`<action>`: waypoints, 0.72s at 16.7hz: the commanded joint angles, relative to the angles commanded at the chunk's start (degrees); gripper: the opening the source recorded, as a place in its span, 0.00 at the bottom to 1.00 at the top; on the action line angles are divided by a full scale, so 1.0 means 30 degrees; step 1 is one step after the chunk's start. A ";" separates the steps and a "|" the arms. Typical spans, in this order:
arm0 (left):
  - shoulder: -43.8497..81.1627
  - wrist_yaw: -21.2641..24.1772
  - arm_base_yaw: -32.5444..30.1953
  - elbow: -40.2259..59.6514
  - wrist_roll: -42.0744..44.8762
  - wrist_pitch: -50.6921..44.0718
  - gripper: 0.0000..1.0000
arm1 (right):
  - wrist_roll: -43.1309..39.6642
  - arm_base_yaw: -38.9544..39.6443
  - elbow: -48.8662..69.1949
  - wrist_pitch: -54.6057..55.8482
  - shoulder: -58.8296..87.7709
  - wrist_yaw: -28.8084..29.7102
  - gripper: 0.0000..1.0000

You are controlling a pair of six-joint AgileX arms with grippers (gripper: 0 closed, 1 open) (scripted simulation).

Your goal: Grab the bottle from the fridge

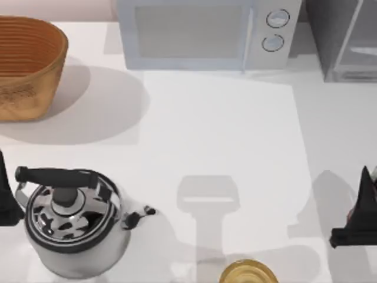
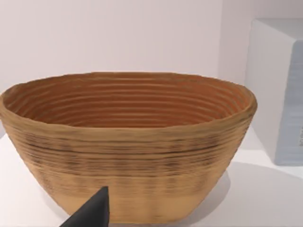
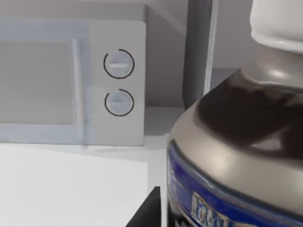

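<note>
The bottle [image 3: 236,142], with a white cap, grey shoulder and blue label band, looms right in front of the right wrist camera, beside one dark finger [image 3: 147,212]. My right gripper [image 1: 357,219] hovers at the table's right edge, well in front of the fridge [image 1: 343,41], and appears shut on the bottle, which its dark body hides from above. The fridge's dark frame [image 3: 199,52] stands behind the bottle. My left gripper [image 1: 5,200] is parked at the far left edge, next to the kettle.
A light grey microwave [image 1: 206,32] with two dials stands at the back centre. A woven basket [image 1: 26,65] sits back left, and a steel kettle [image 1: 73,221] front left. A round golden object [image 1: 248,272] lies at the front edge.
</note>
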 joint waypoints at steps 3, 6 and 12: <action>0.0000 0.0000 0.0000 0.0000 0.0000 0.0000 1.00 | 0.0032 0.3183 0.0047 0.2110 0.1984 0.3179 0.00; 0.0000 0.0000 0.0000 0.0000 0.0000 0.0000 1.00 | 0.0027 0.4761 0.0103 0.3291 0.3036 0.4732 0.00; 0.0000 0.0000 0.0000 0.0000 0.0000 0.0000 1.00 | 0.0061 0.4827 0.0061 0.3392 0.3146 0.4809 0.00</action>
